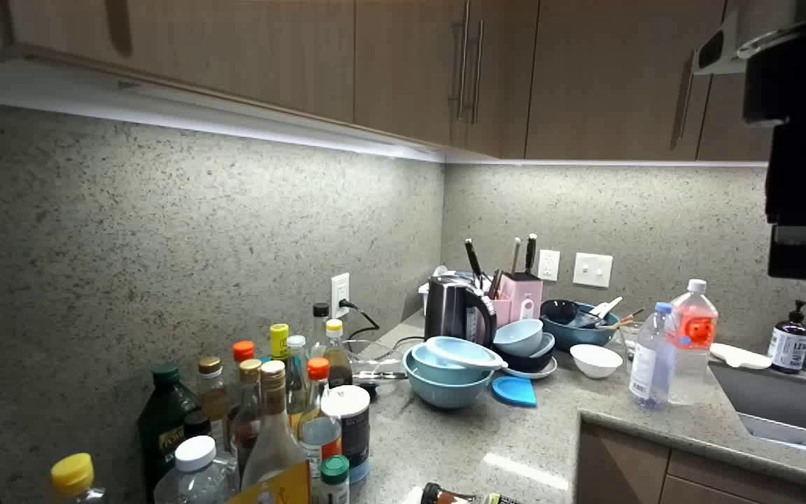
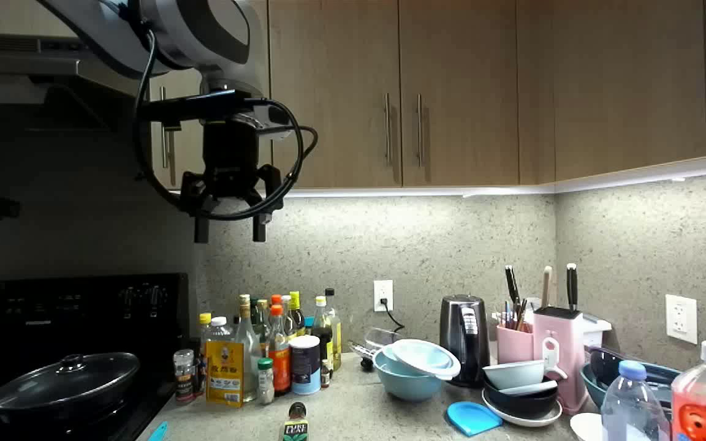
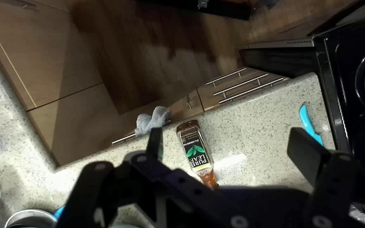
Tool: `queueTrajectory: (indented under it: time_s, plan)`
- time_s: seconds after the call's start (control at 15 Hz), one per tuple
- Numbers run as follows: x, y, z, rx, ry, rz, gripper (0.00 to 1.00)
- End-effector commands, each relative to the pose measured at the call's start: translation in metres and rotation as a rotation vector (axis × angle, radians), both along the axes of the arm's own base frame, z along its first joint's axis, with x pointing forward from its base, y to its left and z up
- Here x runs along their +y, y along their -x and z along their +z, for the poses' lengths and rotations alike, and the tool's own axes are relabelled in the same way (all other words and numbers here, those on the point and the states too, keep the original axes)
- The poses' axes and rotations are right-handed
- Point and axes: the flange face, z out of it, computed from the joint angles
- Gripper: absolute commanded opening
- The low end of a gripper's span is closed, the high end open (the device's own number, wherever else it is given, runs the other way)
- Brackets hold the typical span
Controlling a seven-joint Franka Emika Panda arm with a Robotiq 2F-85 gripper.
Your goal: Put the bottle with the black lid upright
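The bottle with the black lid lies on its side on the counter; its brown tea, clear body and "PURE LEAF" label show in the wrist view point(image 3: 198, 152). There its neck end points toward my gripper's base, which hides the lid. In an exterior view its black lid and label show at the bottom edge point(image 2: 295, 427); in an exterior view only its capped end shows, cut off by the frame point(image 1: 453, 497). My gripper point(image 2: 230, 237) is open and empty, high above the counter and the bottle. It also shows edge-on at the upper right point(image 1: 793, 262) and in the wrist view point(image 3: 227, 142).
Several upright bottles and jars, among them a dark green bottle point(image 1: 165, 413), crowd the wall side. Blue bowls point(image 2: 411, 383), a kettle point(image 2: 464, 343) and a pink knife block point(image 2: 558, 361) stand beyond. A blue-handled tool point(image 3: 309, 123) lies near the stove point(image 3: 360, 79).
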Motion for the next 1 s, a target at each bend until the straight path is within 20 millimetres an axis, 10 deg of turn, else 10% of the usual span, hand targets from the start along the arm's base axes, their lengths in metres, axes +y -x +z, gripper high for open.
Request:
queueTrajectory:
  time_s: [0.0,0.93]
  plan:
    - [0.000,0.000,0.001,0.001,0.000,0.000,1.00]
    - [0.024,-0.134,-0.105,-0.005,-0.029,0.069,1.00]
